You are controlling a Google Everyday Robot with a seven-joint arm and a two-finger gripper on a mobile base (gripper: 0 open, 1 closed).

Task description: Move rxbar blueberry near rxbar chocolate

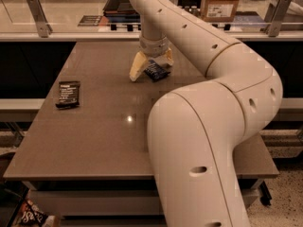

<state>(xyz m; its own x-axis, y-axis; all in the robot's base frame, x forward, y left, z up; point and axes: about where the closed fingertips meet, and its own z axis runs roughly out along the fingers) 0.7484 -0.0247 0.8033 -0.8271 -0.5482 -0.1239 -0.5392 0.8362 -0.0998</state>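
Note:
The rxbar blueberry (156, 71), a small navy-blue bar, lies tilted on the brown table (104, 136) at its far middle. My gripper (151, 69) reaches down over it from the back. Its pale fingers (137, 69) stand spread on either side of the bar, one at its left end and one at its right, and look open around it. The rxbar chocolate (68, 93), a black bar with white text, lies flat near the table's left edge, well apart from the gripper.
My large white arm (203, 126) curves over the right half of the table and hides it. A glass-railed counter (57, 27) with a cardboard box (220, 1) and a dark tray (120, 4) runs behind the table.

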